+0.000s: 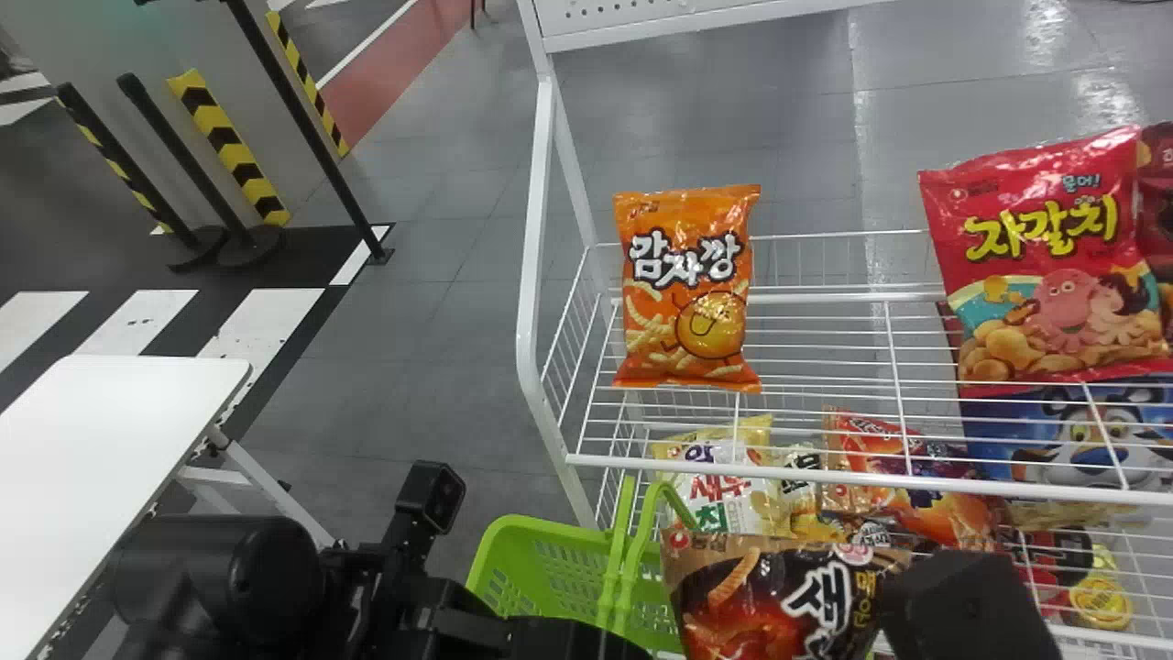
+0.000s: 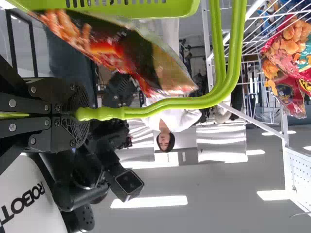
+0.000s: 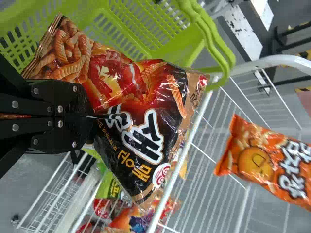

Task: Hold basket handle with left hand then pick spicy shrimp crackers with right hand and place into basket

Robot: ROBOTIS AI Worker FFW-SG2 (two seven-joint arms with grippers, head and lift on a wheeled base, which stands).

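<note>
So, the spicy shrimp crackers [image 3: 141, 87] are up off the shelves, and the right gripper [image 3: 88, 115] has its fingers pinched tight on one side of the packet. Over on the other arm, the left gripper [image 2: 75, 114] is closed firmly around the basket handle [image 2: 160, 106]. The packet hangs by the right side of the green basket [image 1: 536, 541], just in front of the white rack [image 1: 825, 474]. Placing is the job, I'd say: carry it leftward, clear of the rim, and get the whole bag over the opening before lowering and releasing. Slow and level, please, with the left side steady! Watch those raised handles; they could snag a corner of the film. The rack's front rail is close too, so mind the swing. Beyond, an orange snack bag [image 1: 687, 289] stands near the upper shelf's left edge, a red octopus bag [image 1: 1054, 266] farther right: leave both alone.
</note>
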